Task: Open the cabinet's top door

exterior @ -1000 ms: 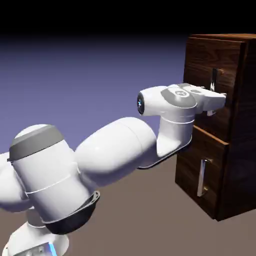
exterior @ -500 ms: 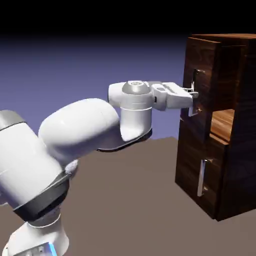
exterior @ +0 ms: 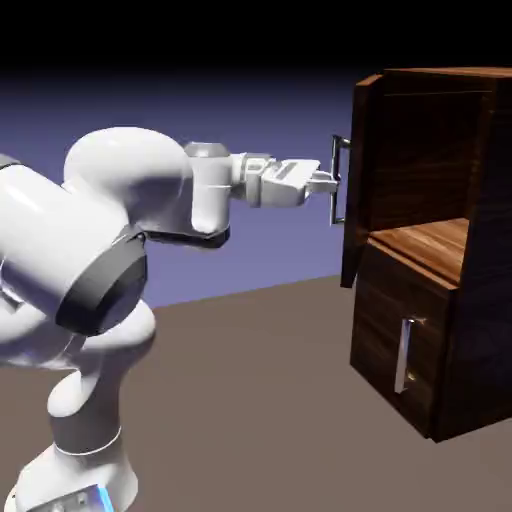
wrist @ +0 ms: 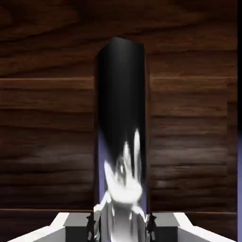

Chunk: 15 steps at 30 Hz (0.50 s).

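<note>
Here the fingers (exterior: 330, 183) are clamped tight on the handle (exterior: 338, 180) of the top door (exterior: 356, 190), which stands swung wide from the cabinet (exterior: 440, 330), baring its light shelf.

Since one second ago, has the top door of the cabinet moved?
Yes. The top door has swung out toward the exterior view's left, away from the cabinet body, exposing the lighter shelf inside. The fingers grip its handle.
</note>
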{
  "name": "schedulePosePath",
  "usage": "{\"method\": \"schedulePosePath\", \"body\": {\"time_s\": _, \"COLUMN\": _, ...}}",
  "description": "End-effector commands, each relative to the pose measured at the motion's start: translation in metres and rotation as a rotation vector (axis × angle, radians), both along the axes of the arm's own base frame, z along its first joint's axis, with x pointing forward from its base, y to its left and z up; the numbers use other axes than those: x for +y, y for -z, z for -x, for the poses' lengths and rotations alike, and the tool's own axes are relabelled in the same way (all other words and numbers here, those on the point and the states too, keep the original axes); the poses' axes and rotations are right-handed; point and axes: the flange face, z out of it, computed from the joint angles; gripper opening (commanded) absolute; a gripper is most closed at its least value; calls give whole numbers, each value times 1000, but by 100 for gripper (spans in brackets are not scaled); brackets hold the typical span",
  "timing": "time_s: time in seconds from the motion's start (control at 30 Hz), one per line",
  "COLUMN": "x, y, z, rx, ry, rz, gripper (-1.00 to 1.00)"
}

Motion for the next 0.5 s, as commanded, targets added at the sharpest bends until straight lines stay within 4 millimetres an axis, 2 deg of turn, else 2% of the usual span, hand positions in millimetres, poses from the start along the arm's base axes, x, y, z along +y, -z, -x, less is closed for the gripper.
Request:
{"method": "schedulePosePath", "body": {"time_s": 0.0, "x": 8, "y": 0, "z": 2, "rx": 0, "ry": 32, "rz": 0, "gripper": -100}}
{"method": "schedulePosePath", "body": {"time_s": 0.23, "x": 64, "y": 0, "z": 8, "rx": 0, "ry": 246, "rz": 0, "gripper": -100}}
{"method": "schedulePosePath", "body": {"time_s": 0.47, "x": 114, "y": 0, "z": 4, "rx": 0, "ry": 435, "rz": 0, "gripper": -100}}
